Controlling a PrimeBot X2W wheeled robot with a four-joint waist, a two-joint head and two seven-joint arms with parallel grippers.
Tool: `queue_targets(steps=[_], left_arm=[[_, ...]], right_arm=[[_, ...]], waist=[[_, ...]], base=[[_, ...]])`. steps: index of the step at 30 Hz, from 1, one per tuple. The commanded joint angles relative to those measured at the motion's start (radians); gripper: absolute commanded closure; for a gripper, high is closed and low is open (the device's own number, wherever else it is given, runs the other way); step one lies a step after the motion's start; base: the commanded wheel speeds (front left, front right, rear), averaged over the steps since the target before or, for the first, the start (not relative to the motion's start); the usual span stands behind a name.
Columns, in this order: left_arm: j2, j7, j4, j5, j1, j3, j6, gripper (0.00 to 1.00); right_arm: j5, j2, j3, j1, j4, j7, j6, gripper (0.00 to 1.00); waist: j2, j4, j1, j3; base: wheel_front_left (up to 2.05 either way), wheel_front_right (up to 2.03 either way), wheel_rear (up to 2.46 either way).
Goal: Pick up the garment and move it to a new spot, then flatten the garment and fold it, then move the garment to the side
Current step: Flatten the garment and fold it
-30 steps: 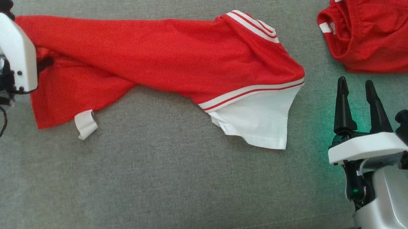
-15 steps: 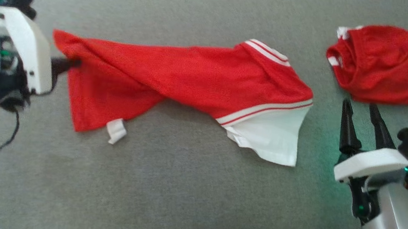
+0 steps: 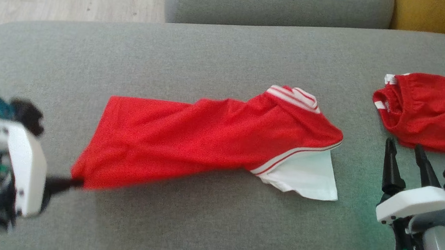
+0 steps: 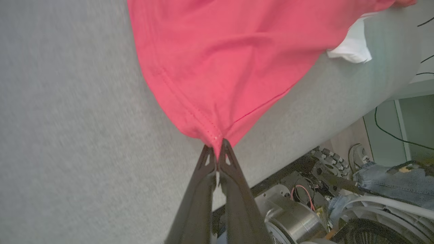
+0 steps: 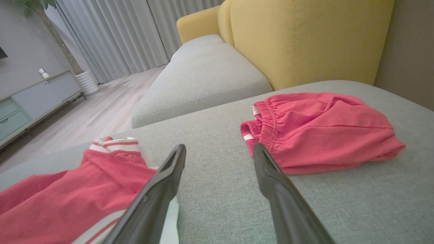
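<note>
Grey cushion (image 3: 200, 233) carries everything in play. The shirt (image 3: 212, 140) lies stretched across it, well left of the shorts (image 3: 432, 112), with its striped collar end nearest them and one hem corner farthest from them. The left gripper (image 3: 76, 182) is clenched on that far corner, its fingers pressed together with only a small nip of stitched hem between the tips. The right gripper (image 3: 404, 145) hangs just on the robot's side of the shorts, jaws spread and holding nothing.

The thin bite looks like the main risk: a quick or long pull could slide the hem out, because most of the shirt's weight drags on the rough cushion. Pulling from one corner alone will likely rope the cloth into diagonal folds, making flattening harder. The white sleeve (image 3: 304, 182), on the side toward the shorts, already seems partly tucked under and may fold further. Hauling much farther from the shorts could take the corner past the cushion's edge. If the right gripper reaches for the collar carelessly, it might snag the shorts.
</note>
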Motion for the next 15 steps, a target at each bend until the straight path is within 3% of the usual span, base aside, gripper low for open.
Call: queue_targets(steps=[1, 6, 11, 12, 13, 14, 15], left_arm=[[0.055, -0.008, -0.031, -0.008, -0.033, 0.061, 0.008, 1.00], [0.008, -0.080, -0.015, 0.018, 0.066, 0.029, 0.020, 1.00], [-0.081, -0.204, 0.107, 0.066, 0.063, 0.006, 0.005, 1.00], [-0.094, -0.217, 0.131, 0.067, 0.058, 0.003, -0.001, 0.77], [-0.103, -0.229, 0.154, 0.068, 0.053, 0.001, -0.006, 0.16], [-0.110, -0.239, 0.175, 0.070, 0.046, -0.001, -0.010, 0.00], [-0.113, -0.245, 0.191, 0.072, 0.040, -0.003, -0.015, 0.00]], right_arm=[[-0.008, -0.008, 0.015, -0.018, -0.038, 0.003, -0.001, 0.00], [-0.018, -0.001, 0.013, -0.004, -0.059, 0.031, -0.001, 0.00], [-0.024, 0.010, 0.027, 0.000, -0.080, 0.055, -0.001, 0.00], [-0.024, 0.010, 0.029, -0.001, -0.083, 0.057, -0.001, 0.00], [-0.023, 0.010, 0.031, -0.001, -0.085, 0.060, -0.001, 0.00], [-0.023, 0.010, 0.033, 0.001, -0.087, 0.062, -0.001, 0.00], [-0.024, 0.010, 0.034, 0.004, -0.089, 0.063, -0.001, 0.00]], waist=[[0.0000, 0.006, 0.0001, -0.005], [0.0000, 0.011, 0.0001, -0.005], [0.0000, 0.007, 0.0001, 0.003], [0.0000, 0.006, 0.0001, 0.003], [0.0000, 0.004, 0.0001, 0.003], [0.0000, 0.003, 0.0001, 0.002], [0.0000, 0.002, 0.0001, 0.001]], base=[[0.00, 0.00, 0.00], [0.00, 0.00, 0.00], [0.00, 0.00, 0.00], [0.00, 0.00, 0.00], [0.00, 0.00, 0.00], [0.00, 0.00, 0.00], [0.00, 0.00, 0.00]])
